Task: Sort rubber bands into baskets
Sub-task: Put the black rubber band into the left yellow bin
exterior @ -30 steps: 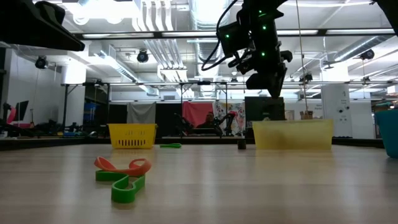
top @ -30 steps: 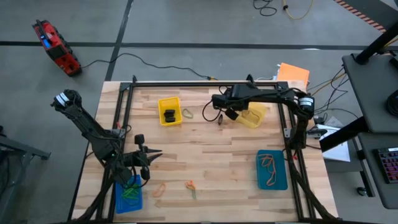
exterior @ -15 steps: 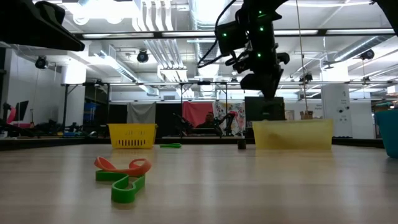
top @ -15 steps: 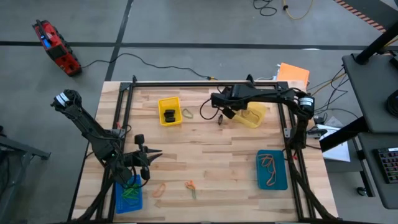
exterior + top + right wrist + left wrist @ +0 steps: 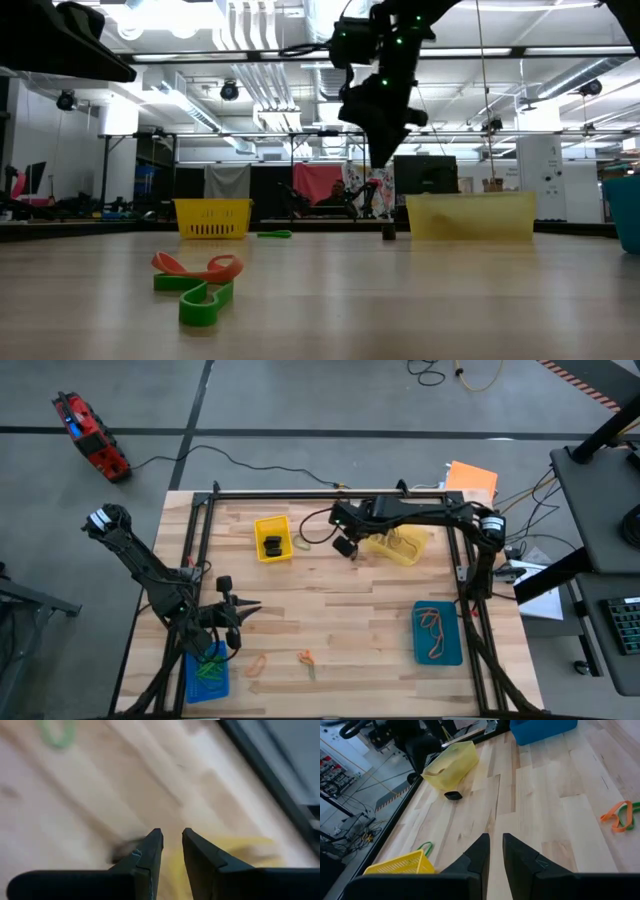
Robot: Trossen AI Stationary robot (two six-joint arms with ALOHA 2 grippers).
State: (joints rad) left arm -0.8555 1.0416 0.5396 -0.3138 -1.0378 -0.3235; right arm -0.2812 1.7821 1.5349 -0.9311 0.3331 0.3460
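Right pincer (image 5: 345,546) up off the worktop (image 5: 340,615) toward 12 o'clock, between the bright yellow basket (image 5: 272,538) and the pale yellow basket (image 5: 397,545), fingers (image 5: 150,851) a narrow gap apart, nothing between them. Left pincer (image 5: 238,622) parked toward 8 o'clock, just above the blue basket (image 5: 207,672), fingers (image 5: 480,852) nearly together and bare.

Black bands (image 5: 272,545) inside the bright yellow basket; green band (image 5: 300,541) lying on the wood just beside it at its 3 o'clock side. Small black band (image 5: 452,795) on the wood close to the pale yellow basket, seen from the left wrist. Green bands (image 5: 210,666) heaped in the blue basket. Orange bands (image 5: 433,626) spread in the teal basket (image 5: 437,632) at 4 o'clock. Loose at 6 o'clock: a tan band (image 5: 257,664), and an orange band (image 5: 305,656) lying against a green one (image 5: 311,671), touching.

Flat orange sheet (image 5: 472,476) past the worktop's far right corner.
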